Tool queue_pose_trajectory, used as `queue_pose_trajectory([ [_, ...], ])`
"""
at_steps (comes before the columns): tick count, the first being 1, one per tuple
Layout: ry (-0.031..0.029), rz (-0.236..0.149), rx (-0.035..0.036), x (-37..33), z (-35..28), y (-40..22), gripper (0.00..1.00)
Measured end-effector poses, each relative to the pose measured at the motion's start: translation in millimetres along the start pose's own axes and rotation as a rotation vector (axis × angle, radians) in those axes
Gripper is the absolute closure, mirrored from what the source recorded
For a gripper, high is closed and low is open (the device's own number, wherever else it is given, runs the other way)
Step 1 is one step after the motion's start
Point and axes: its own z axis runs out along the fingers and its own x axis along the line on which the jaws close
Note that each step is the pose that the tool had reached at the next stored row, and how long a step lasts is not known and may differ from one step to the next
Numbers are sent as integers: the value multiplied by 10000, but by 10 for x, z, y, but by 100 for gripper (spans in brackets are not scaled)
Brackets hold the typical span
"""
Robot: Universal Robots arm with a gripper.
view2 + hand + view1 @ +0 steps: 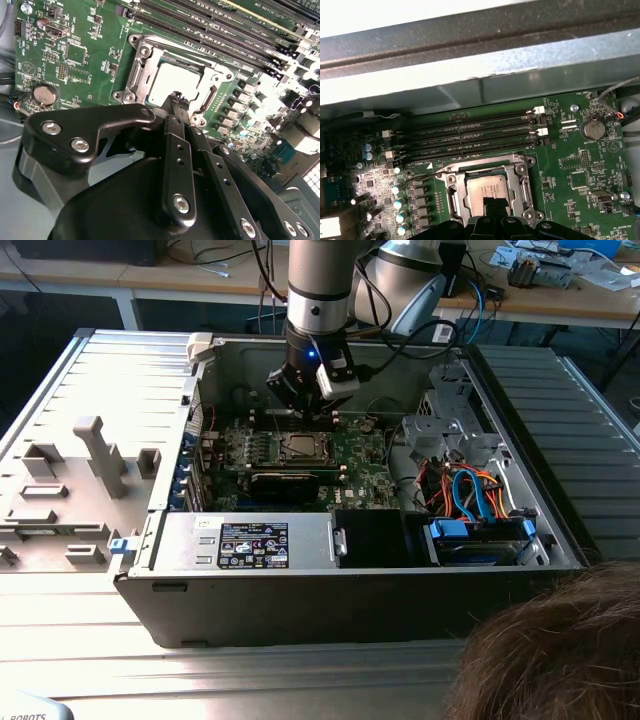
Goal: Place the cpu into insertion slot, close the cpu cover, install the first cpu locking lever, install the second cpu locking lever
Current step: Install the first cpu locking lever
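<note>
Second wrist view: pincer (177,101) over cpu (170,79).

A ribbed grey table (250,675) carries the open computer case (300,605) and a flat panel (90,390).

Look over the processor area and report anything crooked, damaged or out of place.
Nothing stands out. The chip lies flat and square inside the metal frame, with no bent or broken parts that I can see on the green board. The gripper hangs right at the frame's edge.
</note>
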Motion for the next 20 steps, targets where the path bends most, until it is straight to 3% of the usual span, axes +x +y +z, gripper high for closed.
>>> queue_pose_trajectory([
  [20,-3,-476,9,0,0,0,89],
])
